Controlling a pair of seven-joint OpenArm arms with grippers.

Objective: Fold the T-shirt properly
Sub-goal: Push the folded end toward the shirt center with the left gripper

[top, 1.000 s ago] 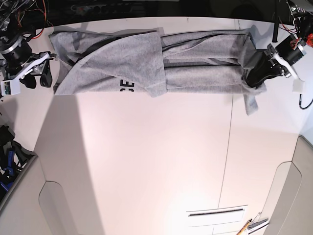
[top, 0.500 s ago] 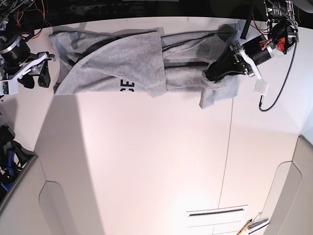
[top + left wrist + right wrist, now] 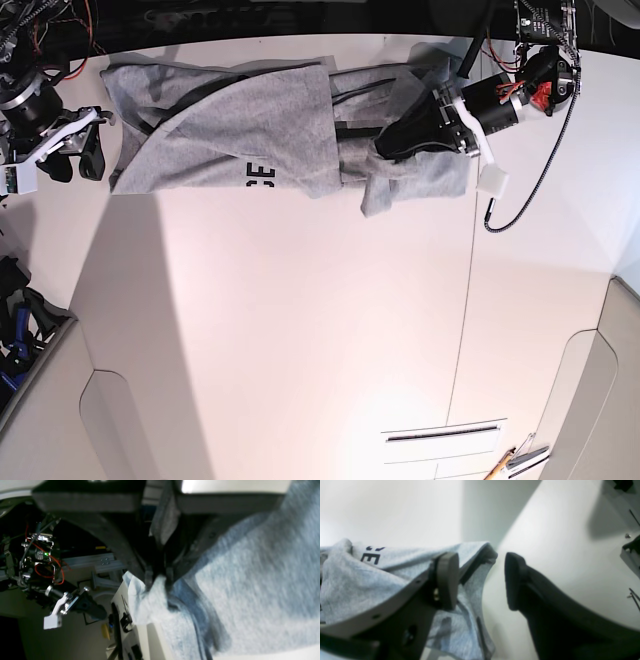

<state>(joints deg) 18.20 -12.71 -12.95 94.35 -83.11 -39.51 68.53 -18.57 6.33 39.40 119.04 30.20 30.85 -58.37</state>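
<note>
My left gripper (image 3: 385, 148) is clamping a bunched fold of the T-shirt (image 3: 240, 125), jaws nearly shut with grey cloth (image 3: 160, 597) pinched between the tips, the rest of the shirt trailing away toward the other arm and lying along the far edge of the table (image 3: 320, 330). My right gripper (image 3: 481, 580) is hanging partly open and holding nothing, its one finger (image 3: 446, 580) sitting over the shirt's end with the black lettering (image 3: 371, 556) just beyond it, the other finger over bare white surface. Cabling and electronics (image 3: 40, 560) are showing past the table edge, behind my left jaws.
</note>
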